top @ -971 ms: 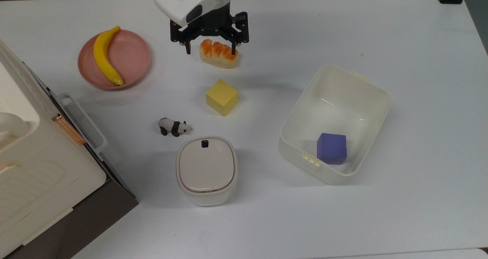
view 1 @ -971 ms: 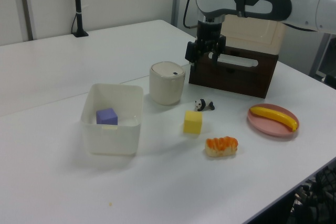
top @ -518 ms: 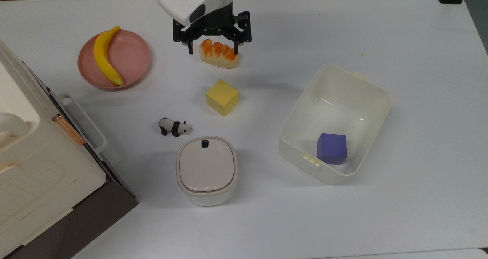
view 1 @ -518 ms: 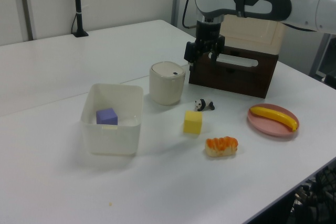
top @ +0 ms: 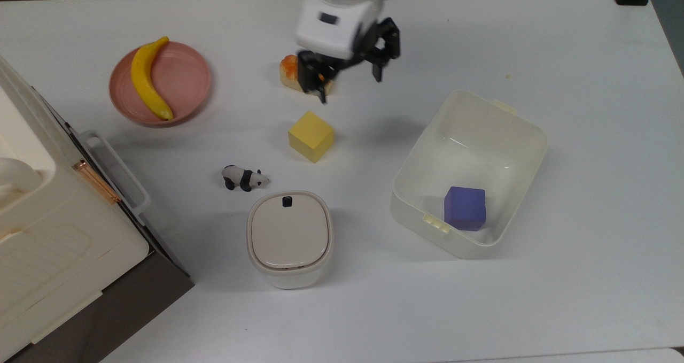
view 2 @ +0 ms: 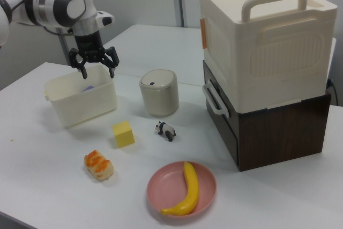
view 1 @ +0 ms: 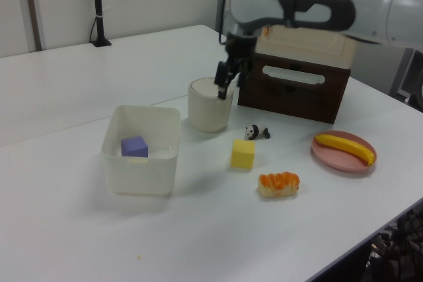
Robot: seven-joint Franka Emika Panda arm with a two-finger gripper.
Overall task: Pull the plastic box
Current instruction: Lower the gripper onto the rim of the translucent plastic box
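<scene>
Above the table (top: pixel 561 47) our gripper (top: pixel 348 87) hangs wide, empty — we lower one finger inside the plastic box (top: pixel 526 133) wall before pulling

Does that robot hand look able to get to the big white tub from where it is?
Probably yes. The open hand hangs above the table beside the tub, with bare table between them and the rim uncovered.
</scene>
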